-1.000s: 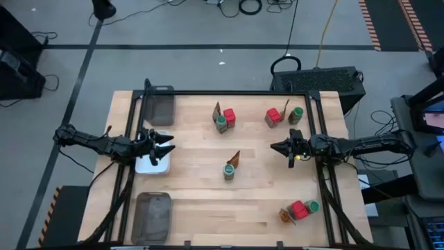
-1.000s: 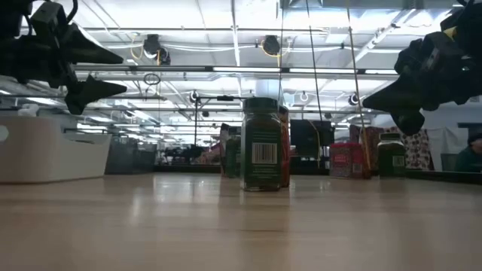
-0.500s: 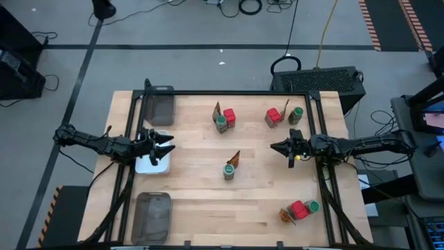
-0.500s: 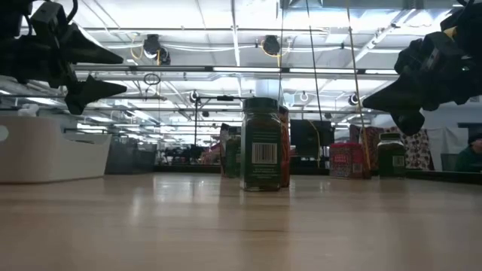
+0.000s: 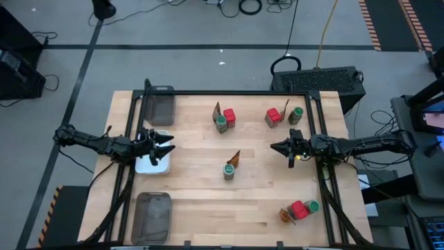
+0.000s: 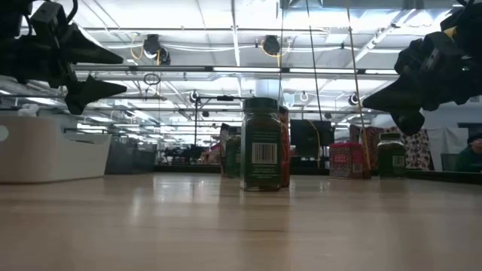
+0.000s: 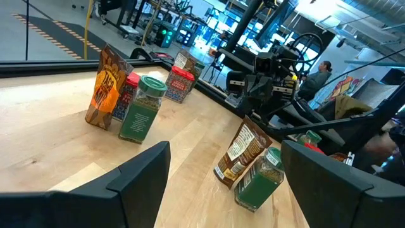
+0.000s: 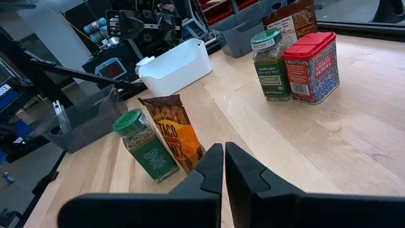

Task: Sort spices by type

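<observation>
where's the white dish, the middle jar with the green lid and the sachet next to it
white dish (image 5: pixel 158 165): high view, on its bare right edge beside the left arm.
middle jar (image 5: pixel 228 170): high view, on its green lid.
sachet (image 5: pixel 235 157): high view, on its brown-orange body, just beyond the jar.

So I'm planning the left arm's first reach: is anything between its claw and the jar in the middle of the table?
Nothing visible. The left claw, open over the white dish, faces bare wood up to the middle jar; its sachet leans just behind it.
</observation>
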Tool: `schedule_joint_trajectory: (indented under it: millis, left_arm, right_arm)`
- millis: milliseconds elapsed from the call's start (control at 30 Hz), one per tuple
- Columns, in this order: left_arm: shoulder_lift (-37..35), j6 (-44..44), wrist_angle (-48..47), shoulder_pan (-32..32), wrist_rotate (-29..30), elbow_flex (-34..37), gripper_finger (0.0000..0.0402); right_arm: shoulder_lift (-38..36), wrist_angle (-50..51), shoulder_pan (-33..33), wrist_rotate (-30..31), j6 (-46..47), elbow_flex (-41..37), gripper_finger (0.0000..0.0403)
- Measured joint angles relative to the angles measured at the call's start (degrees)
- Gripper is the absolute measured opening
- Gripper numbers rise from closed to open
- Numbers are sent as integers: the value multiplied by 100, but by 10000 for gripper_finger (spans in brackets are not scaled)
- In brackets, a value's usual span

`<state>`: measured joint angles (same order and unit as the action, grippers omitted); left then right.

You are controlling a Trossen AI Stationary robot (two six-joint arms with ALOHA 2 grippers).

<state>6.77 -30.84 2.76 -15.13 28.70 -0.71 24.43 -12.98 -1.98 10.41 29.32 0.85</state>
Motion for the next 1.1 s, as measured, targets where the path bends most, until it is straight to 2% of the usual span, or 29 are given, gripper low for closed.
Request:
schedule_joint_trajectory:
  millis: [833,967,1100]
  left_arm:
    - [0,1,-1,0,1,2,303]
    - [2,-1,-1,1,-1,1,303]
    - [2,1,0,0,1,0,303]
  right_arm:
    - [0,-12,0,8,-33,-1,0]
    - [-3,-47,3,490,173,-1,0]
    - [17,-336,2,436,330,-1,0]
